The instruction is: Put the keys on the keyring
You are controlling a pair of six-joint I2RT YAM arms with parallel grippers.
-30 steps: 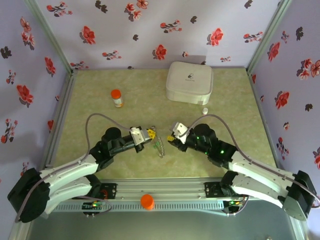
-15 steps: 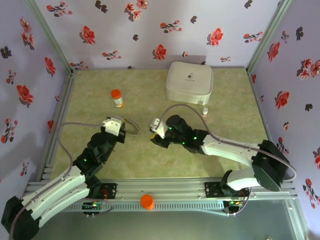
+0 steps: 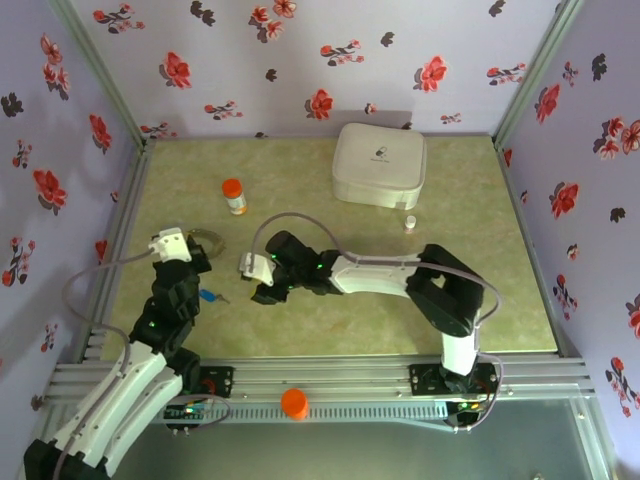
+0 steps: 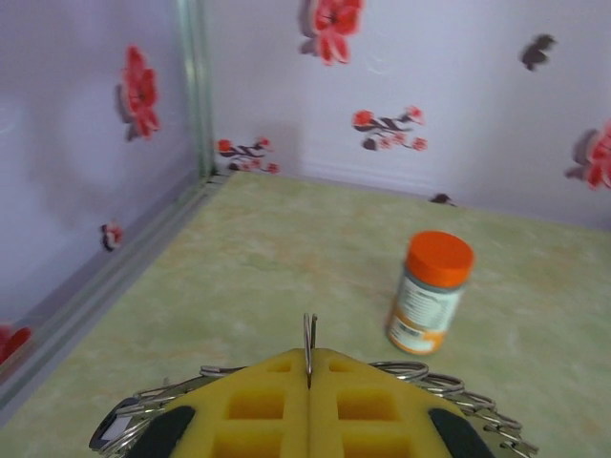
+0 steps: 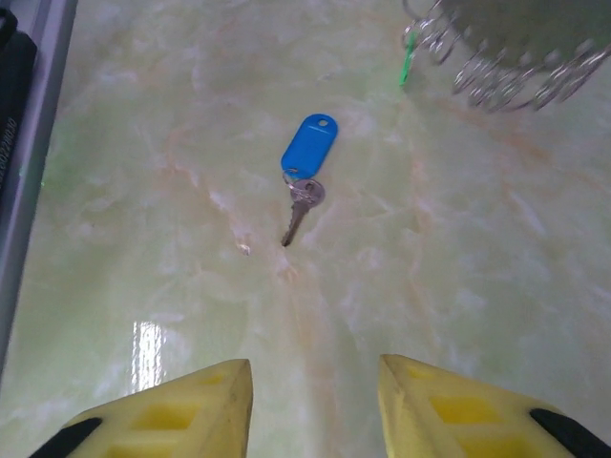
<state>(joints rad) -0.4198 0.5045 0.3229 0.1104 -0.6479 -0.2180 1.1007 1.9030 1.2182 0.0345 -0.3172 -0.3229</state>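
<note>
Green marbled table (image 3: 480,290), and we see the left gripper (image 4: 308,372) clamped on the keyring (image 4: 308,339), low in its wrist view. The right gripper (image 5: 313,370) has its jaws apart, blue key (image 5: 307,157) lying upper-middle.

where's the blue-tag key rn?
In the top view the blue-tagged key lies on the left side of the table, between the left arm and the open right tool. The right wrist view has it ahead of that tool.

Lilac walls (image 3: 300,60) printed with red flowers enclose a pale green marbled tabletop (image 3: 480,290)
</note>
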